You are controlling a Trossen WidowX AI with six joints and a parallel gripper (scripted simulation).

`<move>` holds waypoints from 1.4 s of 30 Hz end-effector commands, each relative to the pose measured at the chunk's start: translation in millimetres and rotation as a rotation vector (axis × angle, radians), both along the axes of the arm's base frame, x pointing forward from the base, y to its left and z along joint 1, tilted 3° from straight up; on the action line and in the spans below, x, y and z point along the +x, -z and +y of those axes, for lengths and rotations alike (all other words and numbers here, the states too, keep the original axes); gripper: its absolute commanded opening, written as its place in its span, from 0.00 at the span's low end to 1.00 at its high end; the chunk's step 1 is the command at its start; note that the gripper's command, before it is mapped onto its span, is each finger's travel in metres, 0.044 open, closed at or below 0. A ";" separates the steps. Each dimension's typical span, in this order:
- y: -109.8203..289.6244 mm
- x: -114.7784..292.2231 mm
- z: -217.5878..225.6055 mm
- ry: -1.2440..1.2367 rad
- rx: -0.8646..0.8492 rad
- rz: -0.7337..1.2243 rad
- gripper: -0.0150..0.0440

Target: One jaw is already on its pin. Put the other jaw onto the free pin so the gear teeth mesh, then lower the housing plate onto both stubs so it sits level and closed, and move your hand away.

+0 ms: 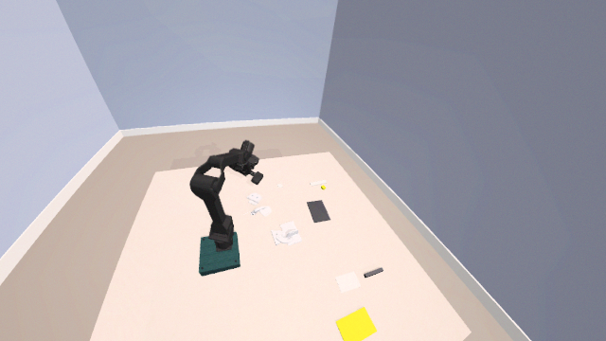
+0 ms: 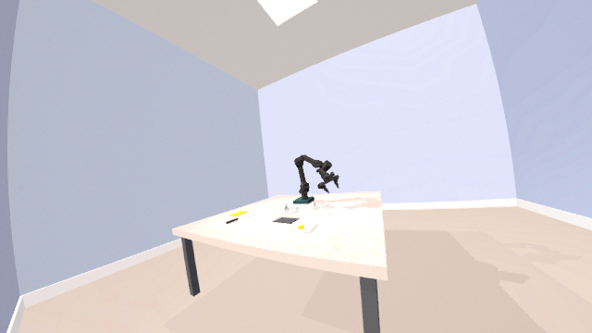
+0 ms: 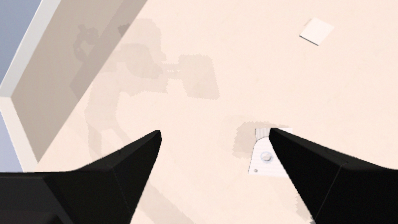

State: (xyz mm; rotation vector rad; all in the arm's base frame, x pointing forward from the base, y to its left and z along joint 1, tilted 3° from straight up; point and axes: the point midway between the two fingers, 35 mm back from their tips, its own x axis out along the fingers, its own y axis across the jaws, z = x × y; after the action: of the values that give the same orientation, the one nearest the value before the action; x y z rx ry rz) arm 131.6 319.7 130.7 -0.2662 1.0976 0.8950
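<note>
The gripper [image 1: 250,173] [image 2: 332,187] [image 3: 214,133], spread wide and holding nothing, hangs above the far part of the table [image 1: 170,284] [image 2: 277,242] [image 3: 200,117].

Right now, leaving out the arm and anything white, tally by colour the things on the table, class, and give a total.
Yellow: 2 (square, ball)
Dark grey: 2 (sheet, bar)
Teal: 1 (base)
Total: 5

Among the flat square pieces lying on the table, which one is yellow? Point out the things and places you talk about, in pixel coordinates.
The yellow one is the square [image 1: 356,325] [image 2: 239,214] near the table's edge, beyond the pale square [image 1: 347,281] from the robot's base; that other is whitish.
</note>
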 end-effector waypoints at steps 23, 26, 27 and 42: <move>33.5 15.1 -117.4 0.394 -0.311 0.173 1.00; 35.7 14.0 -130.4 0.438 -0.346 0.192 1.00; 36.4 13.5 -134.7 0.452 -0.357 0.199 1.00; 42.2 9.4 -161.8 0.545 -0.431 0.241 1.00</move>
State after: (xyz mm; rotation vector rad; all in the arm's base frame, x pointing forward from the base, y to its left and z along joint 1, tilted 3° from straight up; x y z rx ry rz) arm 141.7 160.9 91.5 -0.1980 1.4867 0.2135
